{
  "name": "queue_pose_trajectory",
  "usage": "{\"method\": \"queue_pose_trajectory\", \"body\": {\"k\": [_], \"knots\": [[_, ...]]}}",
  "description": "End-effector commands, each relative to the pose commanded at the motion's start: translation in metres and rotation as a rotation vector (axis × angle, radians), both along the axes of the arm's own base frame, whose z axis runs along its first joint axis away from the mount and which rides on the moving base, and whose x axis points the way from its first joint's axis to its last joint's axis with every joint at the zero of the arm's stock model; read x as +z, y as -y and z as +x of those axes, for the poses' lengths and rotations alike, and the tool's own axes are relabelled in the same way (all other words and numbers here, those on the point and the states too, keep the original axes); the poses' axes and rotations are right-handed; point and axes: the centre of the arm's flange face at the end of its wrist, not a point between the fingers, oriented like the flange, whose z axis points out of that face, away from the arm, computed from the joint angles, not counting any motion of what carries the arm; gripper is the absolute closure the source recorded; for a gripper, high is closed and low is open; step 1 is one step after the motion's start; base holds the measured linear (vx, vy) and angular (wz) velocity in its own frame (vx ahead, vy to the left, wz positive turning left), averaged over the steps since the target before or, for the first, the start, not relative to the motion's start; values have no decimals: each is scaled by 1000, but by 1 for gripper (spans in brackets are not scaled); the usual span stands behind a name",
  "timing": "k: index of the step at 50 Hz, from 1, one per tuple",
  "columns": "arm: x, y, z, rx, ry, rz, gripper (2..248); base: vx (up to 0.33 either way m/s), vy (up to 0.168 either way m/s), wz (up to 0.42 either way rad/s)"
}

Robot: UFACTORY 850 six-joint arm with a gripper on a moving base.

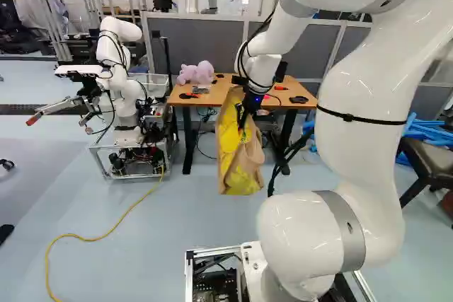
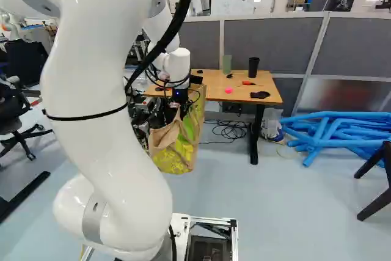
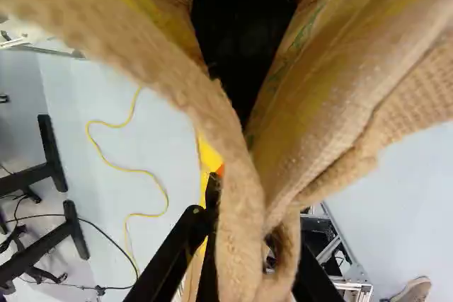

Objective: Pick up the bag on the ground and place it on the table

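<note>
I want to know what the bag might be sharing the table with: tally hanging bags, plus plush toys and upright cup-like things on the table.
Hanging bags: 1, the brown-and-yellow bag
Plush toys: 1, the pink plush toy
Cup-like things: 2, one black, one green
Total: 4

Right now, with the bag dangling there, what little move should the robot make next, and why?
Probably lift the gripper straight up a bit: the bag hangs from it, its bottom well below the tabletop it should land on, so going forward now could knock it against the edge.
</note>
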Motion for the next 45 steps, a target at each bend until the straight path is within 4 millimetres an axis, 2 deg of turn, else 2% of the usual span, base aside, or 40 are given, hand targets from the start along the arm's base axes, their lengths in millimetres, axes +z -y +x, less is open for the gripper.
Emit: {"method": "queue_pose_trajectory", "body": {"k": [45], "knots": [[67,-6,-13,34,10,33,229,0,0,0]]}}
